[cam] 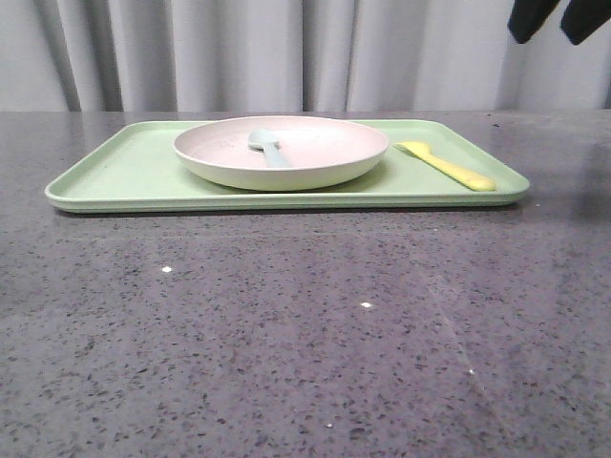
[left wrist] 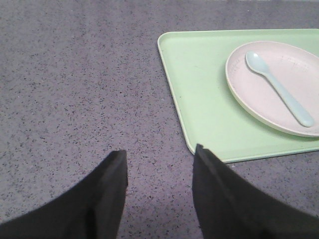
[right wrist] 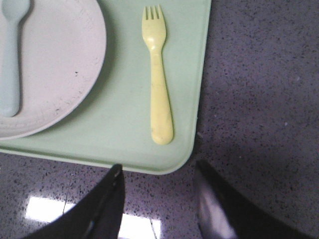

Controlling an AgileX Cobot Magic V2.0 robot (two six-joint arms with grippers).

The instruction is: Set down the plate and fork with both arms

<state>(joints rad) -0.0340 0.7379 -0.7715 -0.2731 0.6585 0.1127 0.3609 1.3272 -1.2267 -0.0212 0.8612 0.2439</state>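
Plate (cam: 282,151) sits mid-tray on light-green tray (cam: 124,176), pale blue spoon (cam: 267,146) lying inside it. Yellow fork (cam: 446,164) lies flat on tray just right of plate — not touching it. Left gripper (left wrist: 159,160) above speckled grey table (cam: 305,324) beside tray corner, fingers spread, empty. Right gripper (right wrist: 158,172) above tray edge near fork handle — fingers apart, holding nothing.
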